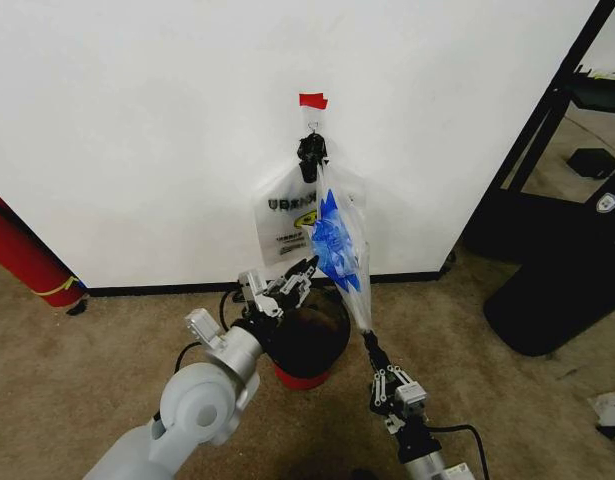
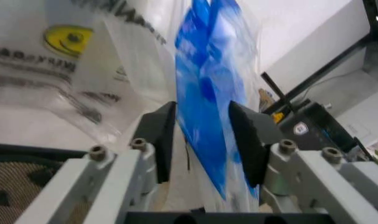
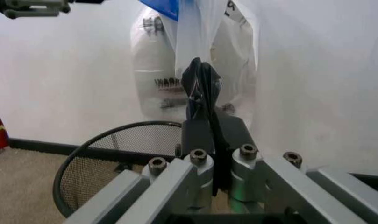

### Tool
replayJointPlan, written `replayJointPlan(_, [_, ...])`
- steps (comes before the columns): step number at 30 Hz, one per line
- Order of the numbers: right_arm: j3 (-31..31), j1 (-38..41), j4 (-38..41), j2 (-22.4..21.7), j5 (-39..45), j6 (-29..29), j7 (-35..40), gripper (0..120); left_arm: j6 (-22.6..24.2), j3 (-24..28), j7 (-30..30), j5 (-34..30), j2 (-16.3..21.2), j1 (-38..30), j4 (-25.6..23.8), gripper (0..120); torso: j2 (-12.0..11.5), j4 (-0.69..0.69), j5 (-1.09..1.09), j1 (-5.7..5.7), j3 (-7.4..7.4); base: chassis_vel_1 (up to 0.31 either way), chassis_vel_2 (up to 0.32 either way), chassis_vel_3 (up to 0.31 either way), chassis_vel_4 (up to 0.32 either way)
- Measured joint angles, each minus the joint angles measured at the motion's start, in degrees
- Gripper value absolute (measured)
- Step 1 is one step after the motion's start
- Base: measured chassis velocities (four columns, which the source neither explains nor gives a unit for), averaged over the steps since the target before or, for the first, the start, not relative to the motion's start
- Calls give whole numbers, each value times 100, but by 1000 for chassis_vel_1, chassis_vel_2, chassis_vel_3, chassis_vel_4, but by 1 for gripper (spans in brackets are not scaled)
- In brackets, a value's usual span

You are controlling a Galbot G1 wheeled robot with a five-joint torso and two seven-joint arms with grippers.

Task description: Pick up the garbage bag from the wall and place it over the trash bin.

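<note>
— Pinching what, the right gripper (image 1: 366, 337)?
— Its jaws are clamped on the bag (image 1: 339, 240) bottom, just right of the bin (image 1: 309, 340).
— And the left gripper (image 1: 299, 272)?
— Spread apart around the blue taped part. Farther back, the bag hangs from the hook (image 1: 313, 128) on the wall (image 1: 137, 130).

Left gripper (image 1: 305, 268) raised toward the wall, jaws parted around blue-taped plastic. Right gripper (image 1: 370, 343) lower, extended forward, fingers (image 3: 201, 93) pinched together on a thin twist of bag.
</note>
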Motion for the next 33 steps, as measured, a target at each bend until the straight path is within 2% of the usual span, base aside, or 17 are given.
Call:
replayJointPlan(2, [8, -12, 47, -3, 26, -17, 0, 0, 25, 42, -35, 3, -34, -40, 87, 48, 0, 0, 0, 0, 0, 0, 0, 0, 0])
replayJointPlan(5, [29, -20, 76, -5, 37, -27, 1, 0, 27, 48, -72, -35, -86, -86, 158, 53, 0, 0, 0, 0, 0, 0, 0, 0, 0])
replayJointPlan(13, [98, -11, -44, 9, 44, -8, 9, 0, 38, 60, -112, -186, -245, -160, 181, 49, 0, 0, 0, 0, 0, 0, 0, 0, 0])
replayJointPlan(18, [44, -15, -37, 20, 110, -40, 28, 0, 39, 106, -112, -207, -279, -206, 189, 39, 0, 0, 0, 0, 0, 0, 0, 0, 0])
replayJointPlan(24, [40, -5, -8, 22, 145, -64, 42, 0, -43, 280, -44, -128, -262, -297, 355, 14, 0, 0, 0, 0, 0, 0, 0, 0, 0])
replayJointPlan(26, [42, -6, 5, 28, 145, -70, 43, 0, -52, 283, -44, -125, -275, -306, 372, 10, 0, 0, 0, 0, 0, 0, 0, 0, 0])
replayJointPlan(28, [62, -10, 22, 32, 145, -78, 45, 0, -67, 284, -45, -123, -313, -336, 399, 1, 0, 0, 0, 0, 0, 0, 0, 0, 0])
replayJointPlan(33, [120, -10, 33, 22, 168, -88, 62, 0, -86, 284, -61, -156, -370, -376, 395, 0, 0, 0, 0, 0, 0, 0, 0, 0, 0])
